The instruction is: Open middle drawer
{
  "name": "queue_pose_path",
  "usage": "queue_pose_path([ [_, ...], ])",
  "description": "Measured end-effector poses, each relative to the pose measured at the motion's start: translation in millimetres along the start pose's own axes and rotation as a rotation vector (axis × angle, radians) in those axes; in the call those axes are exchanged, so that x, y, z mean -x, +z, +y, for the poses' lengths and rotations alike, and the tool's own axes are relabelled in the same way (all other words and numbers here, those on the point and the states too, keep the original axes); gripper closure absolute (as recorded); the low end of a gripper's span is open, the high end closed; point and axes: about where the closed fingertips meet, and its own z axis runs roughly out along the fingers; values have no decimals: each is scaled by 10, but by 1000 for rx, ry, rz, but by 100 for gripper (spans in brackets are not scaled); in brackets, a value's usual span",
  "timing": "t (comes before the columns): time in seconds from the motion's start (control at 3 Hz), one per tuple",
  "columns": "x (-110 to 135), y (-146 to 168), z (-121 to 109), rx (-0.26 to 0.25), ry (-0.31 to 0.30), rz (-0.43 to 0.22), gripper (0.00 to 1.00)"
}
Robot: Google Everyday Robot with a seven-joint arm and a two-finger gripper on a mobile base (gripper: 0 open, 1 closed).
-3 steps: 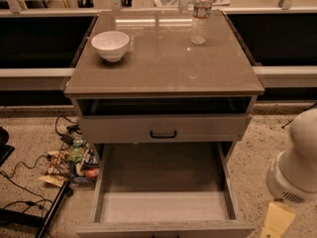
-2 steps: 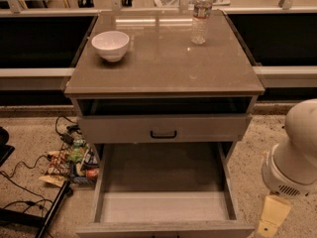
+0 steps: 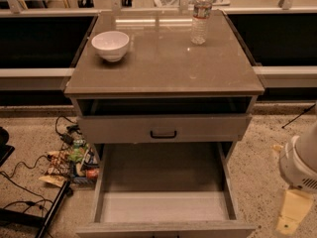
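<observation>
The middle drawer (image 3: 163,207) stood pulled far out from the front of the bench (image 3: 163,68), its plain grey inside showing, just below the taller-fronted drawer (image 3: 124,129). The robot's gripper (image 3: 293,214) hung off the bench's right front corner, beside the open drawer; its jaws were fully open. A white bowl (image 3: 110,45) and a water bottle (image 3: 199,15) sat on the bench top.
</observation>
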Motion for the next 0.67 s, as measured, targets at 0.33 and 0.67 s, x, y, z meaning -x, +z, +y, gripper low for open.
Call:
queue_pose_path([
  [0.33, -159, -387, -101, 0, -100, -12, 0],
  [0.67, -237, -587, -205, 2, -164, 1, 0],
])
